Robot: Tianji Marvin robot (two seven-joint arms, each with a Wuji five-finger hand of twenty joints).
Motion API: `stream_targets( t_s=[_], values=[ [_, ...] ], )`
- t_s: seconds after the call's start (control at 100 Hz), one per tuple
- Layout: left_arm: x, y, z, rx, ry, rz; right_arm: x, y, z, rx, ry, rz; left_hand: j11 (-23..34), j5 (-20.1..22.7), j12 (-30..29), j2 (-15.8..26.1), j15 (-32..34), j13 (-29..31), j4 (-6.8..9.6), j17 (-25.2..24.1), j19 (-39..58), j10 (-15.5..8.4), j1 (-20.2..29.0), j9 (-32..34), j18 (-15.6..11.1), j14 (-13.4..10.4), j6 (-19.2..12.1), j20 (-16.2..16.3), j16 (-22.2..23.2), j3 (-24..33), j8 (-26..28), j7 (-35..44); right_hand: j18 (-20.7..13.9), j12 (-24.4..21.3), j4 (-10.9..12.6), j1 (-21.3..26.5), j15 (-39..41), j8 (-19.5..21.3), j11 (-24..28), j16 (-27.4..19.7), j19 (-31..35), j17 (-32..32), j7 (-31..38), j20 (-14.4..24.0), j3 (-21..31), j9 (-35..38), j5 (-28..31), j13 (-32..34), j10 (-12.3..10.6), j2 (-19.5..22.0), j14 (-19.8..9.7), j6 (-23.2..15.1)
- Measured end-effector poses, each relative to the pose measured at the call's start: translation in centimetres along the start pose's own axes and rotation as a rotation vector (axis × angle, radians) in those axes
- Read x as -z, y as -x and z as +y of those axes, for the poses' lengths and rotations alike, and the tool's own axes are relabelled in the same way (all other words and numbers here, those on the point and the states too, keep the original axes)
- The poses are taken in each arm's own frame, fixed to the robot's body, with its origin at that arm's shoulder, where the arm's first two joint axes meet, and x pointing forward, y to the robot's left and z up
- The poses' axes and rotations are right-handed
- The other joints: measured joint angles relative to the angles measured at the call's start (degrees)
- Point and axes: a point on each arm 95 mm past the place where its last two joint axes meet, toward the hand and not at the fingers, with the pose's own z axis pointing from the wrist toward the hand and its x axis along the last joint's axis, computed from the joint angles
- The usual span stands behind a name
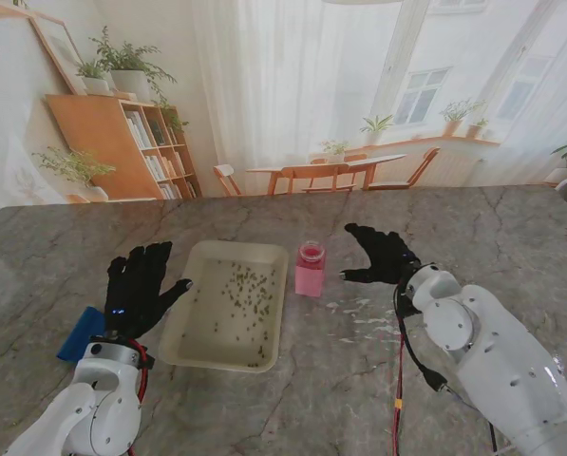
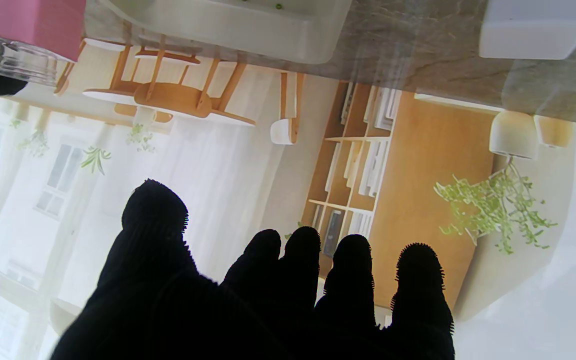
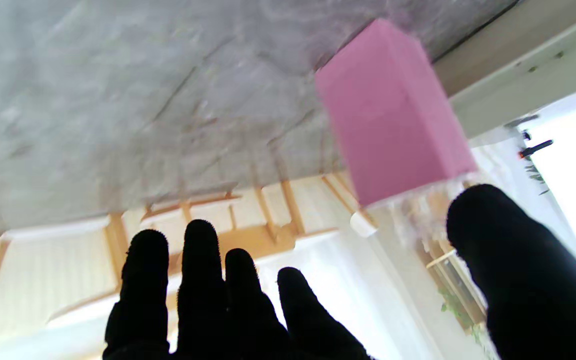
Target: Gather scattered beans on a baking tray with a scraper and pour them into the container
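While beans (image 1: 242,290) lay scattered in the tray (image 1: 190,342), our left robot hand (image 1: 139,288) and right robot hand (image 1: 383,254) hovered spread and empty, the jar (image 1: 310,269) at three o'clock unfilled.

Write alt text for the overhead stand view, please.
A cream baking tray scattered with green beans sits between two open black robot hands, left and right. A pink container stands right of the tray; a blue scraper lies left.
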Motion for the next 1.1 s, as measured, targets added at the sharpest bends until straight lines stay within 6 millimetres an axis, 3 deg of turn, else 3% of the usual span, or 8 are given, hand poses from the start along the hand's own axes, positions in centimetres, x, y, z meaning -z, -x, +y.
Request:
stream_targets(
  t_s=[0.23,0.43,0.63,0.81,1.1],
  values=[
    [1.6,0.5,-1.1,-0.079,-0.001,-0.058,4.9,-0.7,3.6,0.035,0.186,-0.112,0.0,0.5,0.0,-0.1,0.0,0.0,0.00,0.0,0.0,0.5,-0.2,0.0,1.9,0.8,0.1,0.0,0.0,0.0,0.5,0.0,0.1,0.0,0.0,0.1,-3.7,2.3,-1.4,-1.8,-0.2,0.0,3.0,-0.6,0.0,3.5,0.8,0.1,-1.0,0.0,0.1,-2.0],
    [3.8,1.4,-2.8,-0.241,0.081,-0.159,7.2,-3.0,4.2,0.017,0.426,-0.153,0.0,1.8,0.0,-0.4,0.0,-0.6,0.00,-0.9,-0.1,2.4,-0.3,0.6,2.8,2.8,1.9,0.0,0.0,0.0,1.4,0.7,0.1,-0.7,0.0,0.7,-6.9,2.5,-2.1,-3.0,-1.3,1.8,5.3,-1.3,0.0,8.0,4.5,2.8,-2.9,0.0,0.0,-3.8],
    [5.8,3.1,-3.4,-0.337,0.188,-0.259,6.9,-6.2,2.0,-0.064,0.497,-0.143,-1.2,0.1,-0.1,-2.7,-1.0,-4.2,0.00,-1.7,-4.6,6.6,-1.3,-2.5,3.1,5.0,6.1,0.0,-0.3,-0.1,1.9,-0.1,0.2,-0.7,0.0,0.7,-7.0,2.5,-2.1,-3.1,-1.4,2.8,6.2,-1.3,0.0,10.1,7.0,4.1,-3.1,0.0,0.0,-4.4],
    [6.3,5.3,-3.3,-0.341,0.258,-0.346,6.0,-8.2,0.4,-0.181,0.515,-0.154,-1.9,-1.2,-1.4,-4.5,-1.3,-6.1,0.00,-1.7,-7.9,10.6,-2.4,-5.9,3.4,7.9,10.0,-0.6,-0.9,-0.1,0.7,-1.2,0.8,-0.7,0.0,1.2,-7.0,2.5,-2.1,-3.1,-1.5,3.0,6.8,-1.3,0.0,10.7,7.6,4.7,-3.3,0.0,0.0,-4.8],
    [5.5,10.1,-1.2,-0.334,0.382,-0.484,5.1,-9.3,0.1,-0.194,0.513,-0.128,-1.9,-4.7,-1.4,-5.0,-1.1,-7.5,0.00,-1.2,-8.8,12.0,-2.6,-7.9,3.4,9.2,11.4,-0.6,-0.9,-0.1,-0.1,-1.8,0.9,-0.7,0.0,1.2,-7.0,2.6,-2.1,-3.1,-1.5,3.5,8.3,-1.3,0.0,12.2,10.4,5.4,-3.7,0.0,0.0,-5.1]
  ],
)
